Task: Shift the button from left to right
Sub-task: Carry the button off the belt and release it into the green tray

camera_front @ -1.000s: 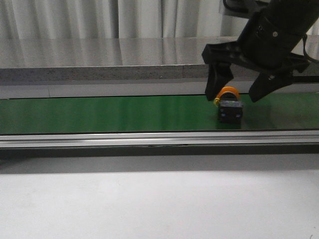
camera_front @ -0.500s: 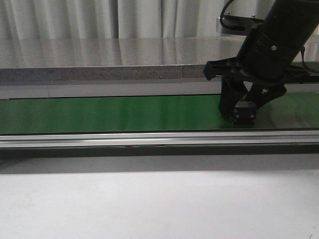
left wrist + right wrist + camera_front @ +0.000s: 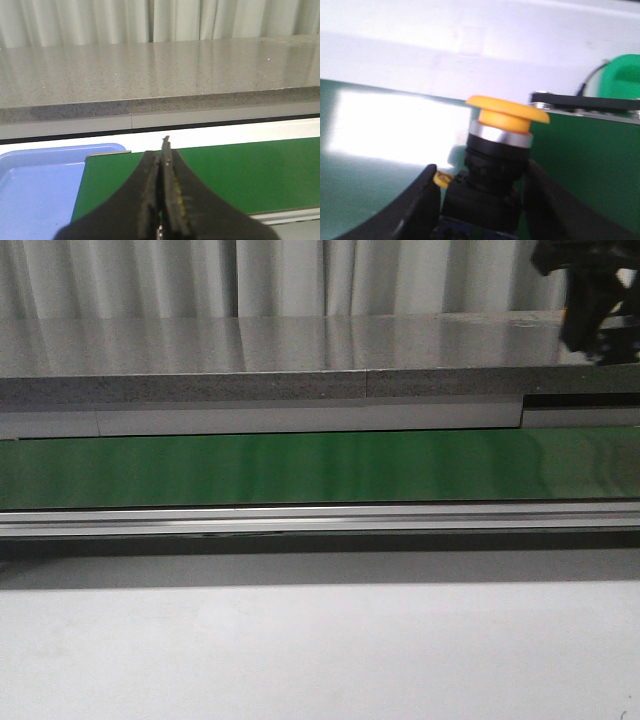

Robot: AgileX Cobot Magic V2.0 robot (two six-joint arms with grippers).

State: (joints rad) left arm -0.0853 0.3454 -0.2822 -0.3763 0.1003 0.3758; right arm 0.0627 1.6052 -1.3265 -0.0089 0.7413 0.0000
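Front view: the green belt [image 3: 300, 468] runs the full width between the grey bench [image 3: 250, 360] behind and the metal rail [image 3: 300, 518] in front, with nothing on it. A dark part of the right arm [image 3: 590, 290] shows, high at the bench's far right corner and cut by the frame edge. Half a second ago that arm was low over the right part of the belt with its jaws around the button; now both have lifted away and only part of the button can be seen here. The white surface [image 3: 300, 650] in front lies bare.

Left wrist view: the left gripper [image 3: 162, 165] has its 2 jaws pressed together with nothing between them, above the left end of the belt. 1 blue tray [image 3: 35, 185] lies just beside that end. The bench edge runs behind.

Right wrist view: the right gripper [image 3: 480, 200] pinches 1 button [image 3: 495, 165] by its black body, the yellow-orange cap upright and above the jaws. The green belt lies below, with room all around it. 1 green object [image 3: 620, 75] sits past the belt's edge, beside a black strip [image 3: 585, 102].
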